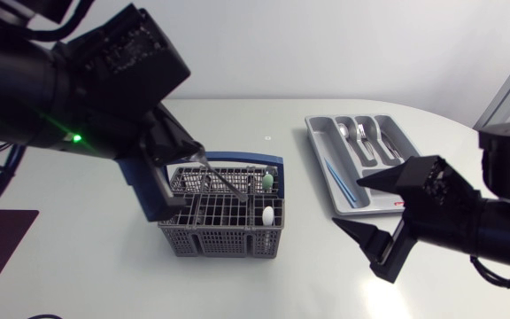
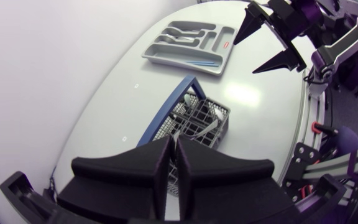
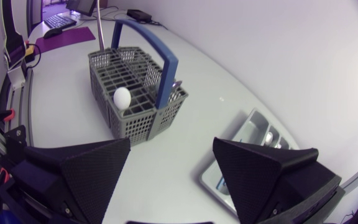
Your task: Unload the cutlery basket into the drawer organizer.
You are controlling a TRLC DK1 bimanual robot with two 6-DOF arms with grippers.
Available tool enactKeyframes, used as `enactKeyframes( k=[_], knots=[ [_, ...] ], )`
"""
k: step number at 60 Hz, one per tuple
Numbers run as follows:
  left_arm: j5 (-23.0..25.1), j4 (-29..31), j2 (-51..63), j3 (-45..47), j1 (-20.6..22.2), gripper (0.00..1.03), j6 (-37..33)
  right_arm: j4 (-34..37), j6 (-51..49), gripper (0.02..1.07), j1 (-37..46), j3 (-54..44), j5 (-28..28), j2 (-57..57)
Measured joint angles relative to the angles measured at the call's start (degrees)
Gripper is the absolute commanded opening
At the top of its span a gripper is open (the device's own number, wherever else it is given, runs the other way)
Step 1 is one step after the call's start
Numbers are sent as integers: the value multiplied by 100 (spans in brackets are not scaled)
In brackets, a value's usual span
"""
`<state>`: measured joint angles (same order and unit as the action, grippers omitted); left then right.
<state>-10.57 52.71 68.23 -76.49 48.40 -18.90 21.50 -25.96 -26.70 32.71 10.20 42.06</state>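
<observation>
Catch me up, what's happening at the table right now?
The left gripper is over the cutlery basket, shut on the head end of a silver utensil that hangs clear above it. The right gripper hangs open and empty between the basket and the drawer organizer, which already holds several pieces. A few items are left in the basket.

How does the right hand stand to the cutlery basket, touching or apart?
Apart. The head view shows bare table between the open right hand and the cutlery basket; the right wrist view agrees.
</observation>
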Motion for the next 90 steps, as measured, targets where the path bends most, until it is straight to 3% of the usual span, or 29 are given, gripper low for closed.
enactKeyframes(
  k=[7,15,25,33,38,54,76,90],
  knots=[
    [614,-293,345,-59,-212,4,295,-74,22,96,-184,315,-221,-13],
    [1366,-610,903,-243,-546,4,667,-407,22,94,-844,437,-938,68],
    [1856,-911,1410,-496,-730,3,1003,-890,17,92,-1523,437,-1532,417],
    [2315,-938,1676,-688,-750,3,1257,-1327,-48,80,-1755,437,-1808,675],
    [2634,-938,1797,-800,-791,4,1421,-1550,-160,80,-1836,437,-1971,861],
    [3121,-881,2050,-1115,-1049,3,1637,-2319,-546,47,-2118,437,-2498,1167],
    [3270,-859,2173,-1132,-1086,3,1657,-2608,-767,33,-2164,437,-2594,1556],
    [3283,-817,2173,-1132,-1113,3,1655,-2691,-800,16,-2164,437,-2597,1679]
  ],
)
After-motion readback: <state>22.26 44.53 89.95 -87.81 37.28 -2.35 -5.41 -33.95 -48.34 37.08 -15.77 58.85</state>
